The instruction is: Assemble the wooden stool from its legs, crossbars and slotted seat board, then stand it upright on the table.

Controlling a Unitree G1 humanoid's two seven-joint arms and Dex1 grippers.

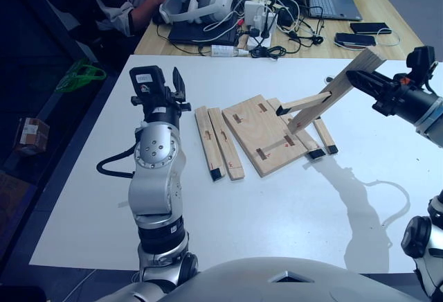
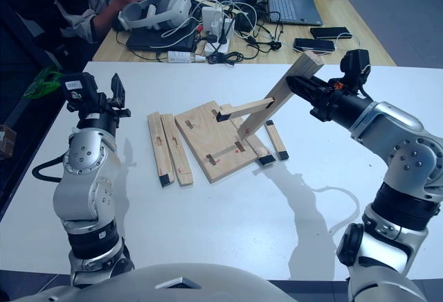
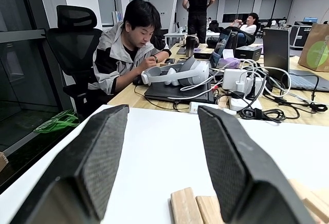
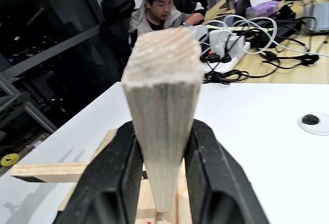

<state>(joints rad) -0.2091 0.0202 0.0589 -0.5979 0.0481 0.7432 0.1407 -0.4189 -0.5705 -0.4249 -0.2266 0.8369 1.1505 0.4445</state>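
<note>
Firmly, the right hand (image 2: 294,86) clamps the tilted leg (image 2: 259,116), whose foot seemingly meets the seat board (image 2: 206,146).

The left arm (image 1: 156,191) and right arm (image 2: 408,156) are cased in rounded silver-grey shells with black joint rings. A black cable (image 1: 114,167) is looped off the left arm. A white label (image 1: 143,77) is fixed to the black left gripper (image 3: 163,131); textured black pads (image 3: 103,157) are fitted.

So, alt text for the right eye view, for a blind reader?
The right pincer grips a tilted wooden leg, its lower end at the slotted seat board lying flat on a table. The open left pincer hovers left of two loose legs.
</note>
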